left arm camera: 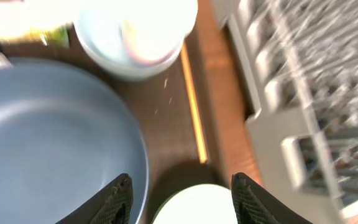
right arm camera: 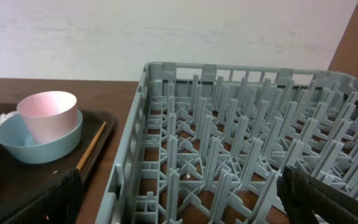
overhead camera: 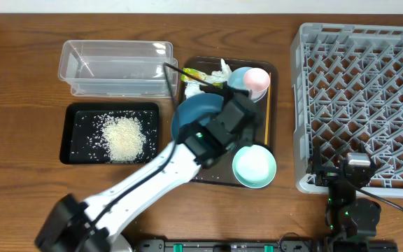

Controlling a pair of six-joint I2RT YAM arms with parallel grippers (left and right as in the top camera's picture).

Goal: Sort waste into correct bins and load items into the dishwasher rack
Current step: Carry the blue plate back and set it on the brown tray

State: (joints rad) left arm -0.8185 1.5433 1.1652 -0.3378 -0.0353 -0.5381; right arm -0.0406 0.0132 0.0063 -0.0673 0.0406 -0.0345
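My left gripper is open and empty above the brown tray, between the dark blue bowl and the mint-green bowl. The pink cup stands in the light blue bowl. The orange stick lies along the tray's right edge. Tissue and a yellow-green wrapper lie at the tray's back. Rice is heaped in the black tray. My right gripper is open and empty at the grey rack's front left corner.
The clear tub stands behind the black tray, with a few grains in it. The brown tray lies between the bins and the rack. My left arm's thin dark cable runs from the tub's corner across the tray's back.
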